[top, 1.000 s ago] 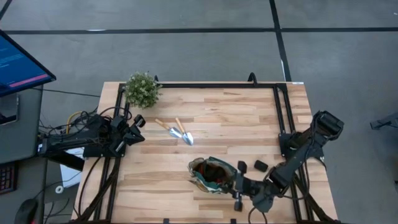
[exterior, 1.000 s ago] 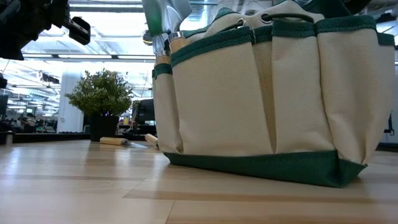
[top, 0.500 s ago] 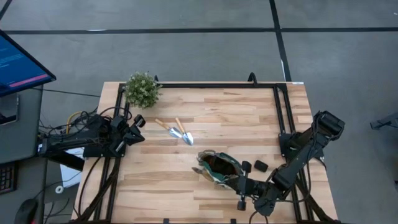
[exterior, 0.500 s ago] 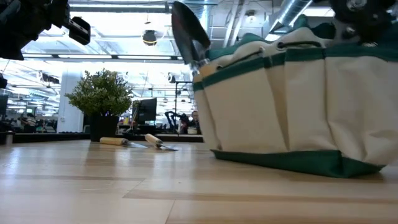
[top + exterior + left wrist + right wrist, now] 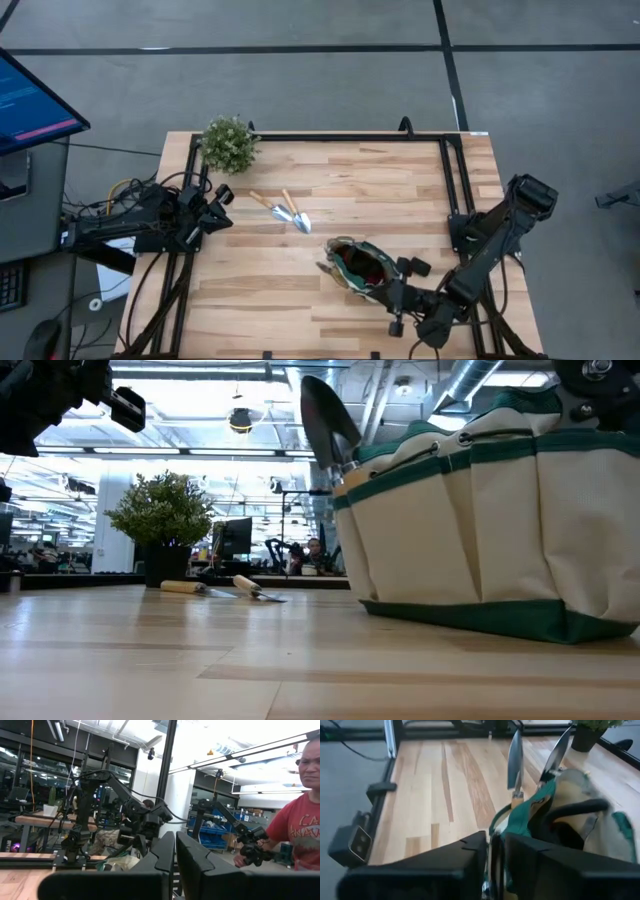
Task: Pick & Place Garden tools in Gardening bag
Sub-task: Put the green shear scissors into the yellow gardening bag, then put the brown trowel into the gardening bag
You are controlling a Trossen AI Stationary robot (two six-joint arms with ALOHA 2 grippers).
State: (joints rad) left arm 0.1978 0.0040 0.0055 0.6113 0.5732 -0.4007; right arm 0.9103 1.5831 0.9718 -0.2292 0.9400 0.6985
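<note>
A small beige canvas gardening bag (image 5: 358,268) with green trim stands upright near the front right of the light wooden slatted counter (image 5: 380,180), its dark mouth open upward. The right end effector (image 5: 388,291) is at the bag's near rim; in the right wrist view its two dark fingers (image 5: 465,855) stand narrowly apart with the green edge of the bag (image 5: 520,820) running between them, so it appears closed on the rim. Two silver metal tool blades (image 5: 516,757) rise out of the bag's outer pockets, one of them a trowel blade (image 5: 325,420) showing above the trim in the low view.

Farther back, near the middle of the counter, two small hand tools with wooden handles and silver heads (image 5: 284,210) lie flat side by side, well apart from the bag and touched by nothing.

The left end effector (image 5: 222,195) waits just inside the counter's left edge, raised above it, its fingers (image 5: 165,850) nearly together and gripping nothing.

A bushy green potted plant (image 5: 229,145) stands at the far left corner of the counter. Beyond the counter, the left wrist view shows a person in a red shirt (image 5: 300,827) and other dark robot arms (image 5: 100,805).
</note>
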